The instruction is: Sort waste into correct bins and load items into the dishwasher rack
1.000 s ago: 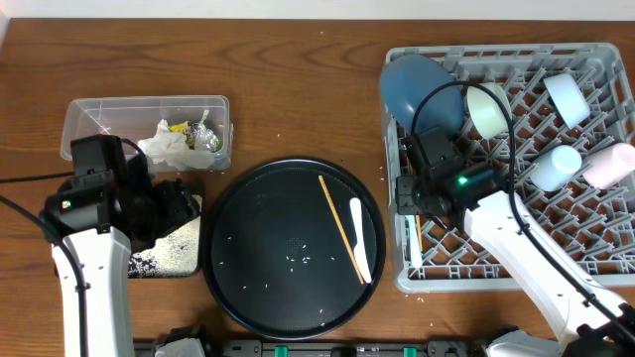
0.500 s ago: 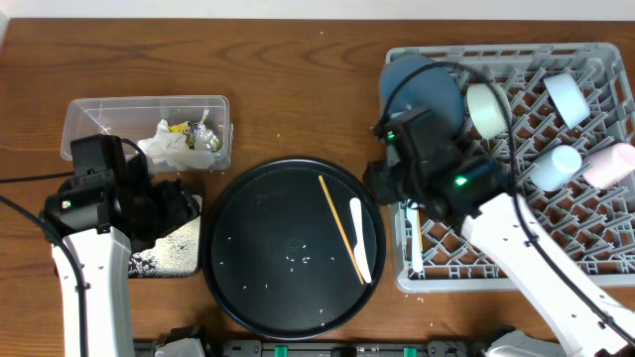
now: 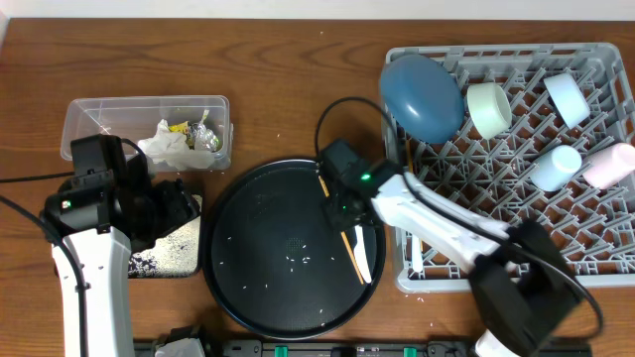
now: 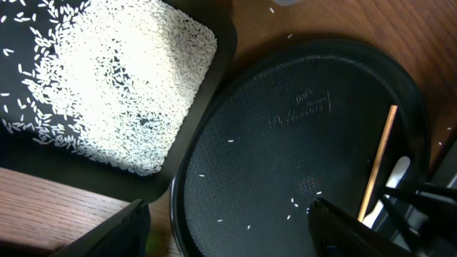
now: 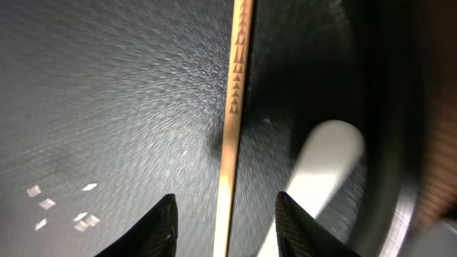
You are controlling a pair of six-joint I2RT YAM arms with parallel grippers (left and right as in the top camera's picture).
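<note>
- Chopstick (image 5: 232, 107) lies flat on the right half of the round black tray (image 3: 248, 248). Its long axis slants from far-left to near-right, with the white utensil (image 3: 361, 248) just beside it.
- Right tool (image 5: 227, 225): fingers apart, straddling the chopstick, not clamped.
- Left tool (image 4: 228, 214): fingers apart, empty.
- Over the last second the right arm has swung from the rack (image 3: 496, 52) to the tray; the chopstick is unmoved.

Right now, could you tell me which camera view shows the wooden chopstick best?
Left wrist: the chopstick lies nearly full-length on the round tray. Overhead, the right gripper covers part; right wrist shows a close section.
</note>
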